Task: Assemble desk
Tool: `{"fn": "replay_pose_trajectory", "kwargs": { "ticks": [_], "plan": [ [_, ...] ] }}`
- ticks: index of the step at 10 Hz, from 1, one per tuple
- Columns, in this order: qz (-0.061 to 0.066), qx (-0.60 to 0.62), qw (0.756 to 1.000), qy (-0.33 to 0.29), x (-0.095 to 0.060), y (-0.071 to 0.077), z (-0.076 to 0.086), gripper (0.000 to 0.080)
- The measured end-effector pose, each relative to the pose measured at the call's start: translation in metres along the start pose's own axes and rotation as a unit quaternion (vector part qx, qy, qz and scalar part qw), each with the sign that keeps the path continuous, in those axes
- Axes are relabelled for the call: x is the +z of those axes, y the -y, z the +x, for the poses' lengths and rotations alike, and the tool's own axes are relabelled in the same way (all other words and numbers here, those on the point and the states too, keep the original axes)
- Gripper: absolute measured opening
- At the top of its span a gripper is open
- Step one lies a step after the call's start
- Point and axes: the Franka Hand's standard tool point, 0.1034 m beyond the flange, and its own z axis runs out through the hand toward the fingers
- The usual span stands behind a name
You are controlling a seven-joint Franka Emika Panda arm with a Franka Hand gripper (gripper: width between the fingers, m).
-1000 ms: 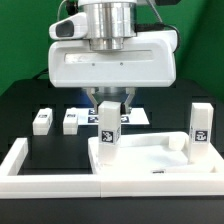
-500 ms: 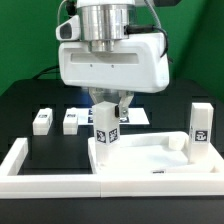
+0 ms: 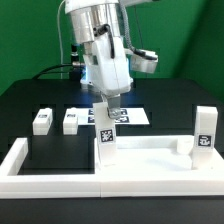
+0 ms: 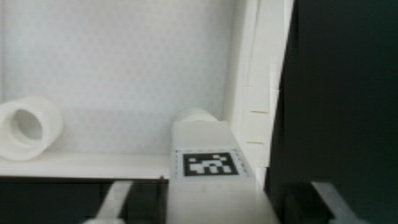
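Item: desk, partly assembled. Lower left of the exterior frame: white border bar [image 3: 18, 160], not a desk part. Left of centre, on the black table [image 3: 30, 95]: first loose leg [image 3: 42, 121] and second loose leg [image 3: 71, 121], just beside each other, well apart from the desk top and not yet fitted. Centre: the gripper [image 3: 107, 104], wrist twisted round, directly above the corner leg [image 3: 106, 137], which stands roughly upright on the left corner of the desk top [image 3: 150, 166]; the marker board [image 3: 137, 117] lies behind. In the wrist view the fingers [image 4: 118, 198] flank the corner leg [image 4: 210, 150] with a dark gap on each side, but the jaws are closed on it and holding it. Whether the leg is seated fully home cannot be told. Right edge of the exterior frame: right-hand leg [image 3: 204, 130], upright at the opposite corner. Hazards, as judged: if the corner leg is only partly engaged, it may lean or topple once unsupported. Twisting a cross-seated leg could jam it or drag the desk top off the border bar. A careless retreat by the twisted wrist might clip the leg's top.
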Motion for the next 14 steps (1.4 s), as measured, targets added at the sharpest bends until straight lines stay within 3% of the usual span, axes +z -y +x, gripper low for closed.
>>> {"fn": "replay_pose_trajectory", "kwargs": {
  "ticks": [2, 3, 4, 5, 6, 9, 10, 12, 14],
  "plan": [
    [-0.006, -0.052, 0.999, -0.003, 0.0004, -0.0010, -0.0008, 0.0294],
    [-0.019, -0.135, 0.991, -0.016, 0.0003, -0.0012, -0.0028, 0.0518],
    [-0.024, -0.236, 0.971, -0.024, 0.0002, -0.0004, -0.0020, 0.0518],
    [-0.025, -0.310, 0.950, -0.023, -0.0011, -0.0004, -0.0013, 0.0624],
    [-0.021, -0.328, 0.944, -0.027, -0.0060, -0.0021, 0.0019, 0.0642],
    [-0.026, -0.436, 0.899, -0.024, -0.0043, -0.0034, 0.0028, 0.0649],
    [-0.032, -0.493, 0.869, -0.026, -0.0038, -0.0027, 0.0032, 0.0649],
    [-0.042, -0.620, 0.783, -0.030, -0.0025, 0.0041, 0.0044, 0.0649],
    [-0.043, -0.606, 0.794, -0.031, -0.0017, 0.0033, 0.0055, 0.0649]
  ]
}}
